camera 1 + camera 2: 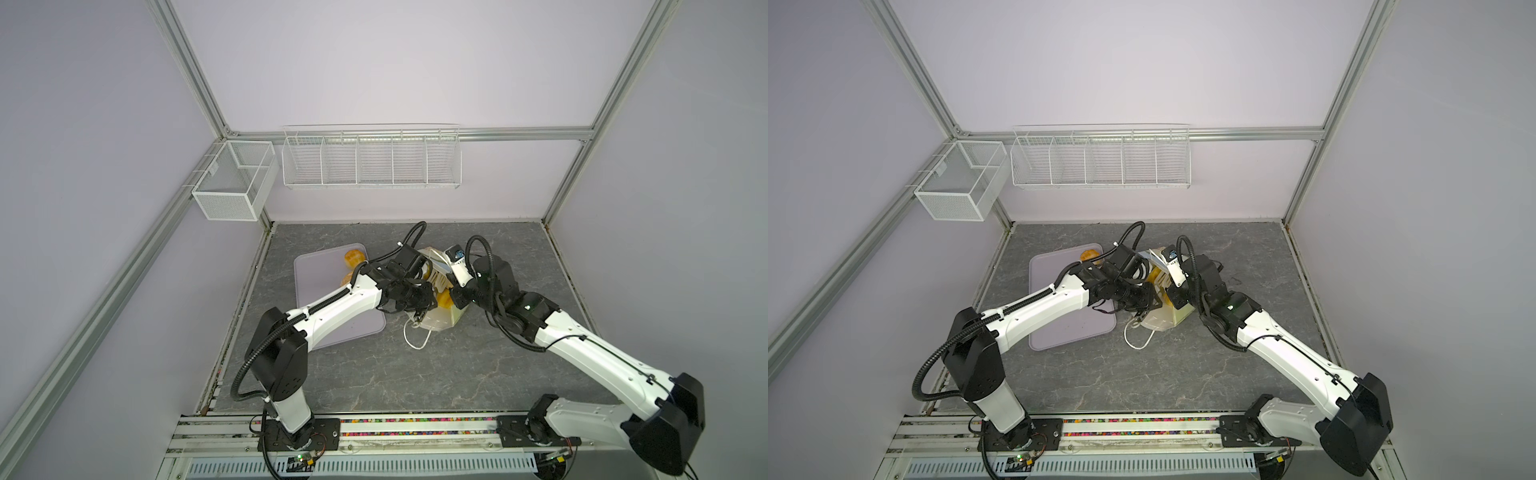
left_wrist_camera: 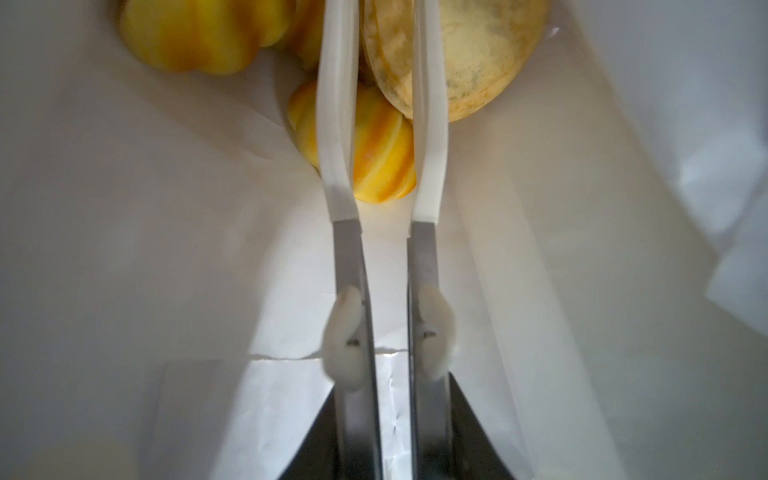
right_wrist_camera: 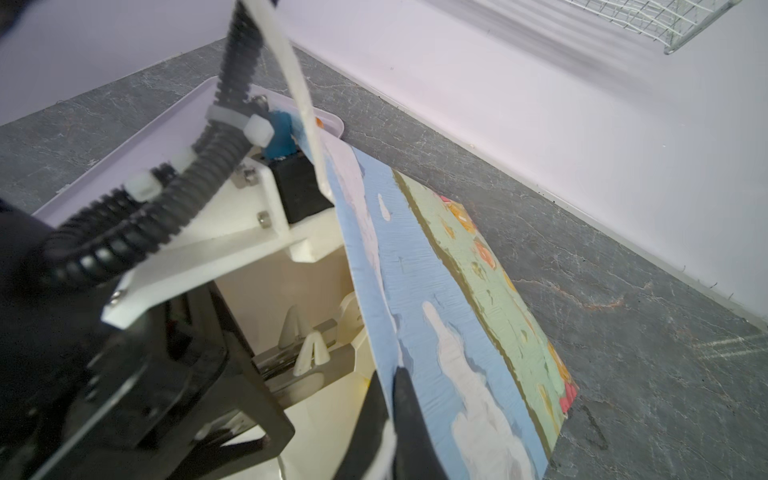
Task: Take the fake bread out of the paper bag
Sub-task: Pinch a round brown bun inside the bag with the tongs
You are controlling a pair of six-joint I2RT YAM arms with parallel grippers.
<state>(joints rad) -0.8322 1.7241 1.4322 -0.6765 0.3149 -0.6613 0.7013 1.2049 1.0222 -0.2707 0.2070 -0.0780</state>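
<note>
Closest to the lens in the left wrist view stand the left fingers (image 2: pixel 334 166), 2 white-tipped blades reaching down inside the paper bag (image 2: pixel 124 249), whose white walls close in on either side of them. They stand narrowly apart, and between them sits a ridged roll (image 2: pixel 382 166) of the fake bread. One finger hides the roll's flank, and the other crosses the spot where the roll meets a pale flat-bottomed bun (image 2: pixel 482 62) just beyond it. Whether the fingers already press the roll or only straddle it I cannot tell, since their tips run out of view. Another ridged roll (image 2: pixel 187 37) lies deeper in the bag, off to the outer side of the fingers and apart from them. The right fingers (image 3: pixel 405 415) are closed on the bag's blue printed wall near its rim, which I judge holds the mouth spread and the bag steady so the left arm can reach in. In a top view the bag (image 1: pixel 436 322) rests tipped on the table (image 1: pixel 415 374), 1 cord handle (image 1: pixel 415 338) trailing. Just beside it is a lavender tray (image 1: pixel 316 274), where a round bun (image 1: pixel 355 257) and part of a 2nd show, well away from both pairs of fingers. The tray is likely the drop-off place, within the left arm's short swing.
</note>
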